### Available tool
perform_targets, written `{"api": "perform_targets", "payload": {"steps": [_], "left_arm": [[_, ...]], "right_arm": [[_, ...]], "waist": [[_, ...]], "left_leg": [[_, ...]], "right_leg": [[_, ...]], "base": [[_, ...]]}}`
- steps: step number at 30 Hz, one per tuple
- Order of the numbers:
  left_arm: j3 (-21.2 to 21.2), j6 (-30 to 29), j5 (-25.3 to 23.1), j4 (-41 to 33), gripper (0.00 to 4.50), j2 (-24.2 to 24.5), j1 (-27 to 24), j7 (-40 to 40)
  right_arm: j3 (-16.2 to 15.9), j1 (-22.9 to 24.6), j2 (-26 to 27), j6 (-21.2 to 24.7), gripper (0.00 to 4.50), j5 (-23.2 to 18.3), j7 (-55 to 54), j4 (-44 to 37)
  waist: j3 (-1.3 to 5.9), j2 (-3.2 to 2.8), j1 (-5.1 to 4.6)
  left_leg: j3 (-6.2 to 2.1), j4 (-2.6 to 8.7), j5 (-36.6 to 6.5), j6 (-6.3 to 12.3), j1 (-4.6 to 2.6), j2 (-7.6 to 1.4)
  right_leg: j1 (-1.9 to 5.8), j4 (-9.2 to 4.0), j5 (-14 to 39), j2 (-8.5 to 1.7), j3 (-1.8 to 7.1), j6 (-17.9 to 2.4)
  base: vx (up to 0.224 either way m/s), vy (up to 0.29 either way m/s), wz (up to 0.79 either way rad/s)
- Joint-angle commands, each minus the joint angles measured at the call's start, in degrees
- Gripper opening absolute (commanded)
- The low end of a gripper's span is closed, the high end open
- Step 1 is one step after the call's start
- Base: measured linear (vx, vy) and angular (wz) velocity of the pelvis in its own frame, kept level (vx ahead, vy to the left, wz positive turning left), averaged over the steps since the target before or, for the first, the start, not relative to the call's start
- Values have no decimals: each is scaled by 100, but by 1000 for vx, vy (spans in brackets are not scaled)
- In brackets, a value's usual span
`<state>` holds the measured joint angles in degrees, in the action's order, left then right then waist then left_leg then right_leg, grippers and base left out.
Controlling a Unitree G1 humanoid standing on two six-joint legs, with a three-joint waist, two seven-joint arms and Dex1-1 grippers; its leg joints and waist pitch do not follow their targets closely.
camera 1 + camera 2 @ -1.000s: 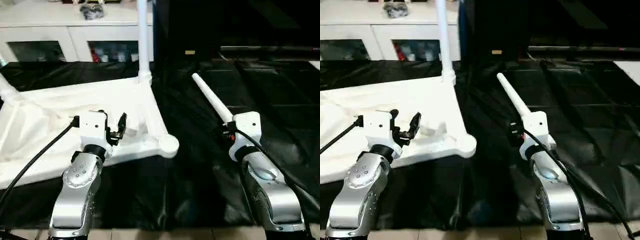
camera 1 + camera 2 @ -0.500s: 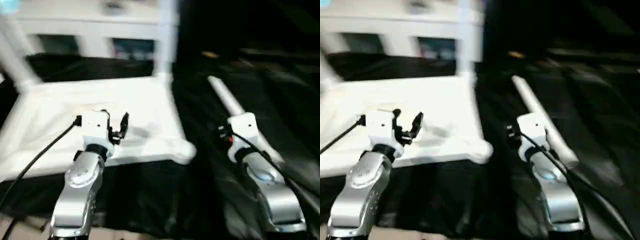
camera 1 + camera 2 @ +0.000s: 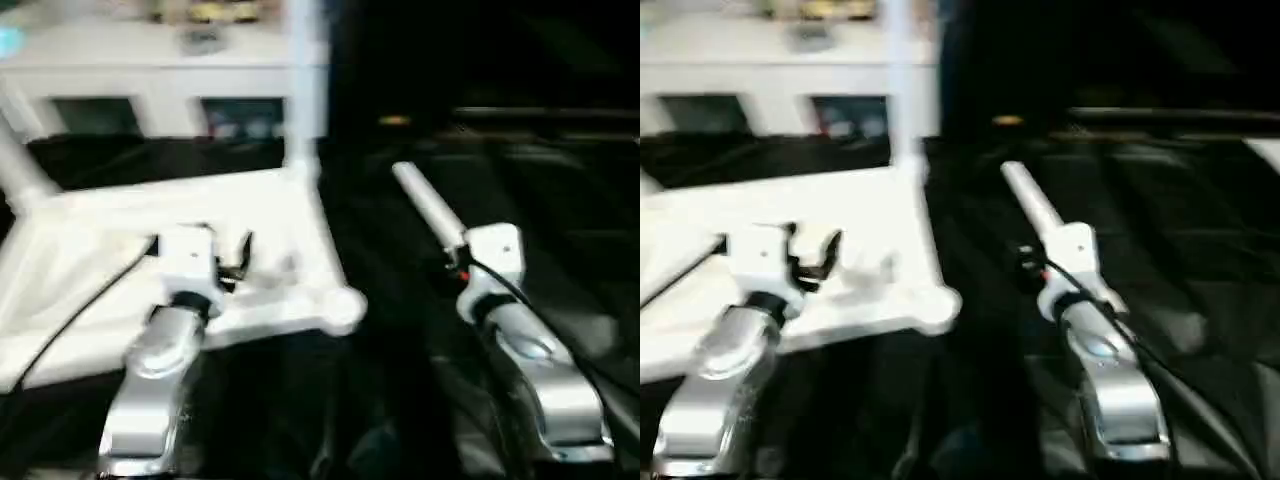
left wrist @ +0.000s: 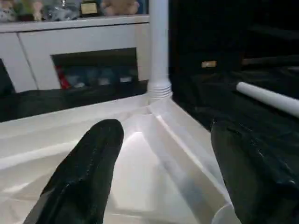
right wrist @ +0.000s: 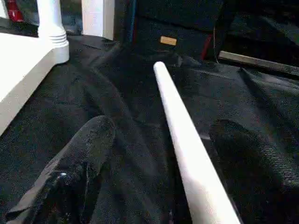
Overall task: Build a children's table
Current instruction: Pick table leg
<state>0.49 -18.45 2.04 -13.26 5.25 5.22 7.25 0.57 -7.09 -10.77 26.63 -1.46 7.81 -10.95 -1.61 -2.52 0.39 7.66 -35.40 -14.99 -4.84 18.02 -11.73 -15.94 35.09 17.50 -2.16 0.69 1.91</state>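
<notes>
Right wrist view has the right gripper (image 5: 161,158) spread open astride a loose leg (image 5: 180,135) lying beside the upturned tabletop (image 3: 200,260); next, I'd say, clamp and lift it, left gripper (image 4: 163,163) open too.

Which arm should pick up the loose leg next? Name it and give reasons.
The right. The right gripper straddles the loose leg on the black cover, jaws open either side. The left gripper hangs open over the tabletop, away from that leg.

Left tool (image 4: 161,172) spread wide, right tool (image 5: 163,175) spread wide, both forearms extended forward
</notes>
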Motion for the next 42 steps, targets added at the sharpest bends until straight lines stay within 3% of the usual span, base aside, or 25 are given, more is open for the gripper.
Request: {"api": "perform_targets", "payload": {"steps": [1,3,5,7,9,11,12,13,14,15,16,17,18,19,20,21,22,27,32,34,36,38,40,41,42], "left_arm": [[80,-2,-6,-6,346,60,-13,17],[79,-2,-5,-8,346,63,-15,15],[86,-11,-5,-10,346,63,-5,16],[83,-19,-8,-10,346,63,6,13],[72,-19,5,11,346,80,35,2],[71,6,69,19,350,92,42,63],[52,2,82,20,350,125,51,122],[37,-7,73,22,350,146,60,146],[27,-17,60,23,350,159,67,155],[12,-26,59,35,350,185,84,193],[1,-22,81,49,350,204,103,245],[-17,-4,105,58,350,246,127,327],[-53,9,143,58,350,347,168,490],[-63,7,150,54,350,376,177,530],[-68,8,156,54,350,385,182,549],[-135,-25,235,45,350,510,245,794],[-219,-111,348,19,350,667,312,1102],[-351,-526,877,-249,367,1065,444,2020],[-704,-846,1126,-595,406,1514,377,2773],[-897,-1117,1439,-843,428,1789,389,3227],[-957,-1313,1602,-967,442,1885,417,3413],[-1003,-1506,1756,-1087,442,1971,419,3550],[-1054,-1707,1923,-1226,442,2071,397,3694],[-1076,-1790,1987,-1288,442,2112,375,3741],[-1090,-1887,2052,-1357,442,2158,349,3779]], "right_arm": [[-89,-86,42,-20,367,23,-3,-16],[-74,-100,45,-14,367,33,-3,-4],[-47,-190,-40,21,367,51,16,81],[-13,-265,-104,69,367,47,38,141],[181,-495,-213,224,367,-141,203,324],[317,-709,-319,390,395,-250,301,533],[367,-897,-452,491,402,-235,346,761],[380,-988,-523,519,405,-207,359,881],[378,-1034,-564,525,414,-179,358,945],[385,-1179,-660,669,428,-165,393,1155],[389,-1327,-755,755,428,-149,434,1373],[360,-1498,-882,894,439,-103,491,1623],[296,-1767,-1061,1092,448,-49,589,2000],[286,-1829,-1095,1130,448,-44,614,2086],[280,-1851,-1108,1142,448,-33,617,2117],[191,-2111,-1259,1263,448,86,693,2488],[109,-2371,-1387,1356,448,167,771,2860],[36,-3041,-1586,1205,449,350,833,3944],[-134,-3434,-1708,1253,450,398,1071,4645],[-301,-3799,-1765,1248,450,400,1509,5417],[-230,-4002,-1728,1168,450,357,1699,5944],[-189,-4144,-1706,1124,450,346,1785,6349],[-177,-4260,-1701,1065,450,387,1786,6699],[-235,-4301,-1710,1093,450,450,1809,6826],[-260,-4380,-1713,1132,450,459,1861,7008]], "waist": [[368,23,49],[368,10,27],[371,1,19],[372,22,84],[370,9,120],[381,21,149],[437,-10,162],[457,33,160],[492,40,196],[483,33,257],[456,29,295],[454,35,317],[427,69,327],[365,57,338],[326,50,341],[258,86,302],[252,79,303],[201,120,249],[233,121,228],[291,110,214],[321,115,208],[323,117,214],[368,130,240],[363,161,246],[345,141,264]], "left_leg": [[52,355,201,745,96,232],[-7,353,363,1043,-47,170],[-52,333,540,1375,-102,144],[-28,278,755,1572,28,238],[-23,263,744,1524,76,264],[-57,217,1244,1498,128,230],[-114,145,1915,1512,73,161],[-151,45,2742,1460,120,143],[-139,-26,3162,1347,161,170],[-112,-51,3333,1096,201,151],[-85,-6,3018,727,255,137],[-65,22,2609,547,241,118],[-58,93,1910,228,281,105],[-31,164,1144,-38,244,83],[-14,200,672,-138,215,61],[14,270,-69,-235,194,47],[22,325,-362,-264,167,46],[71,391,-954,-250,153,54],[64,383,-667,-189,223,50],[77,336,-244,-99,281,69],[97,297,129,25,320,81],[110,285,168,104,331,77],[124,244,525,219,366,80],[130,246,575,249,376,83],[137,250,526,273,375,73]], "right_leg": [[377,-263,-1859,30,72,-1140],[261,-181,-2009,29,6,-1133],[205,-154,-1942,-3,-26,-1205],[320,-201,-1875,-37,22,-1240],[354,-218,-1871,-26,37,-1176],[305,-130,-2229,-40,28,-1155],[176,-1,-2721,-61,-1,-1129],[108,97,-3314,-81,22,-1065],[122,147,-3811,-74,61,-969],[39,178,-4350,-120,97,-829],[0,176,-4432,-166,80,-791],[-17,145,-4242,-189,75,-811],[8,113,-3825,-198,84,-853],[-77,20,-3087,-212,70,-945],[-117,-30,-2579,-237,73,-1001],[-125,-120,-1564,-272,75,-1105],[-121,-173,-808,-309,67,-1152],[-245,-290,728,-355,67,-1211],[-266,-227,158,-335,51,-1325],[-230,-165,-563,-315,44,-1463],[-239,-108,-1260,-294,36,-1624],[-230,-90,-1509,-286,26,-1721],[-221,-32,-1984,-272,24,-1785],[-224,-34,-2057,-264,19,-1792],[-247,-34,-2010,-264,10,-1809]], "base": [[65,15,14],[92,25,14],[42,12,7],[0,0,0],[0,0,0],[0,0,0],[0,0,0],[-54,-5,1],[-84,-7,1],[-84,-7,1],[-105,-17,1],[-129,-27,-4],[-129,-27,-4],[-132,-24,3],[-123,-30,7],[-123,-30,7],[-120,-29,4],[-98,-8,1],[-13,0,0],[0,0,0],[0,0,0],[0,0,0],[0,0,0],[0,0,0],[0,0,0]]}}
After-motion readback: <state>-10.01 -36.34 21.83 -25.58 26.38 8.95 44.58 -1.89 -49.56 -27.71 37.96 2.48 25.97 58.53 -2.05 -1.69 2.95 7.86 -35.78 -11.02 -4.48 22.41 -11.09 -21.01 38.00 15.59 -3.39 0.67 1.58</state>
